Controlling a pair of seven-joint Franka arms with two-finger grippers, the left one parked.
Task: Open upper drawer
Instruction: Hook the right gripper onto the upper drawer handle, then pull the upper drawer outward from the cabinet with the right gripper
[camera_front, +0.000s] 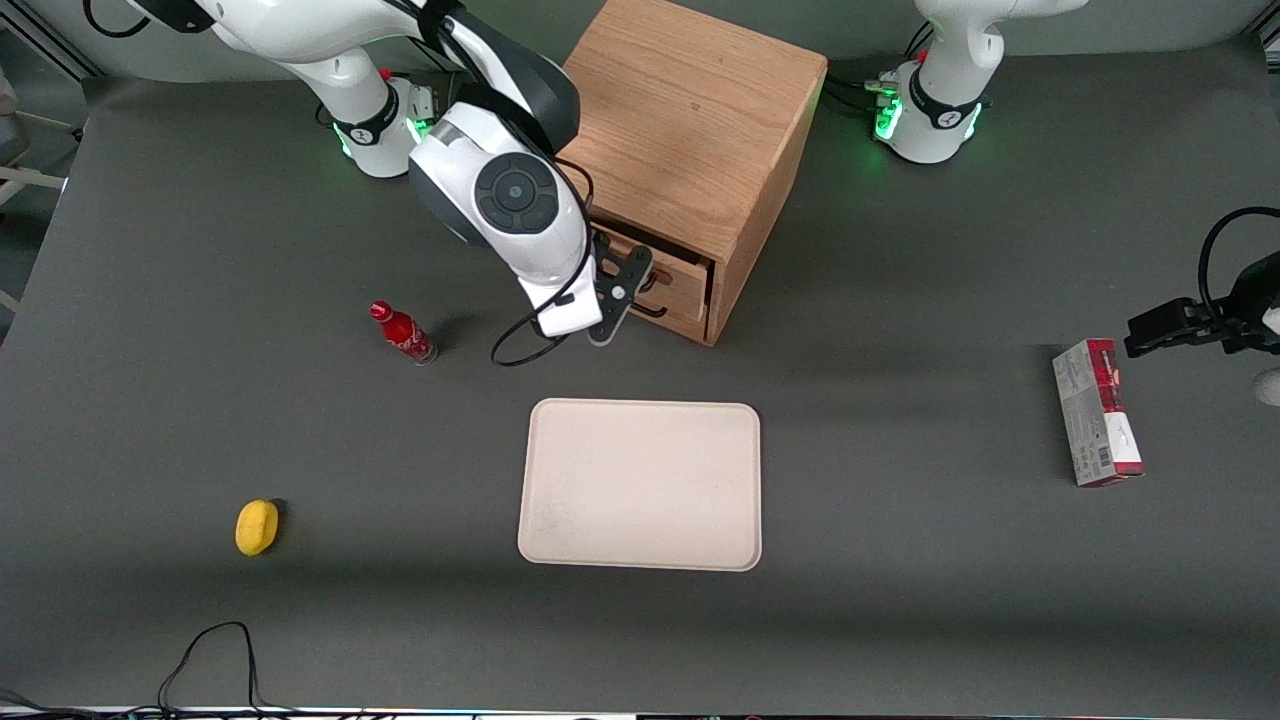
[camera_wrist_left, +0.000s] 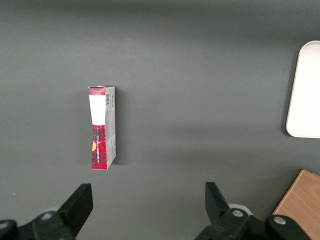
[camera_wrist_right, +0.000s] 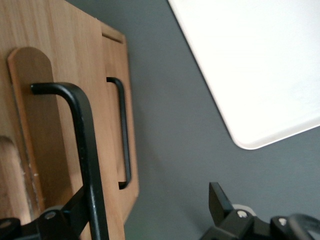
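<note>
The oak cabinet (camera_front: 690, 120) stands at the table's back middle. Its upper drawer (camera_front: 662, 262) is light oak with a thin black bar handle (camera_wrist_right: 86, 150). Its front seems to stand slightly out from the cabinet. My right gripper (camera_front: 620, 292) is right in front of this drawer and is open. In the right wrist view the gripper (camera_wrist_right: 147, 197) has the upper handle between its fingers, close against one finger (camera_wrist_right: 75, 210); the other finger (camera_wrist_right: 219, 200) is well apart over the table. The bottom drawer (camera_front: 680, 305) with its own black handle (camera_wrist_right: 123, 135) sits below.
A beige tray (camera_front: 640, 485) lies nearer the front camera than the cabinet. A small red bottle (camera_front: 402, 333) stands beside my gripper, toward the working arm's end. A yellow lemon (camera_front: 257, 526) lies nearer the camera. A red-and-grey box (camera_front: 1097, 412) lies toward the parked arm's end.
</note>
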